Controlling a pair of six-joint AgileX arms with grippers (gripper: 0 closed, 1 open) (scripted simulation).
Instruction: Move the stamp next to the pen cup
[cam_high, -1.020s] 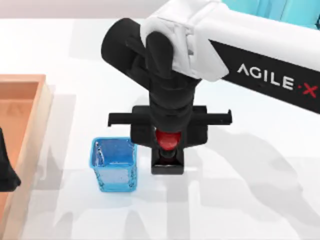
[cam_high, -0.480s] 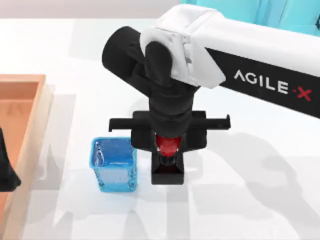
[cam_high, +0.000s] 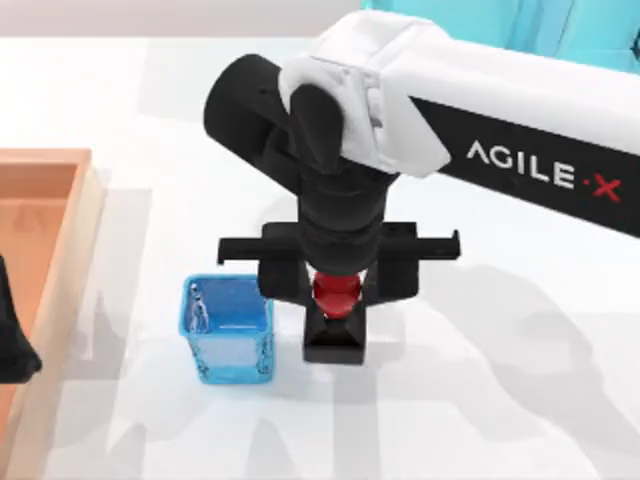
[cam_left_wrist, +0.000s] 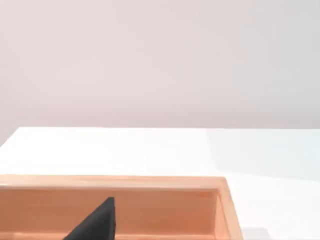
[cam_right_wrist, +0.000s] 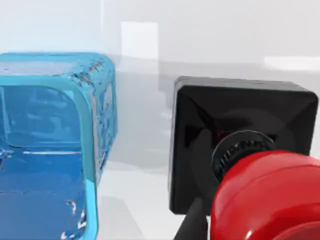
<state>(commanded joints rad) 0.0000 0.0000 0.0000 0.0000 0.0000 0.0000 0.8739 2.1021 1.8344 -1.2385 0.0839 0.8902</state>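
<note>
Directly above the stamp, the right hand points straight down from the AgileX arm that reaches in from the top view's right. Its black cross-body spans wider than the stamp, and the glossy red knob sits right under the wrist, between the two sides of the hand. Whether the fingers press on the knob or stand just clear of it, I cannot tell: the arm's own bulk hides the contact from above, and the right wrist view shows the knob close up with only a sliver of a dark finger beside it. The stamp's black square base stands upright on the white worktop. Just beside it, toward the top view's left, stands the pen cup, bright blue with see-through walls; a narrow strip of worktop separates the two, so they are near but not touching. Farther left, a wooden tray lies along the edge of the worktop, and the left hand is parked over it, a dark tip of it showing above the tray in the left wrist view.
</note>
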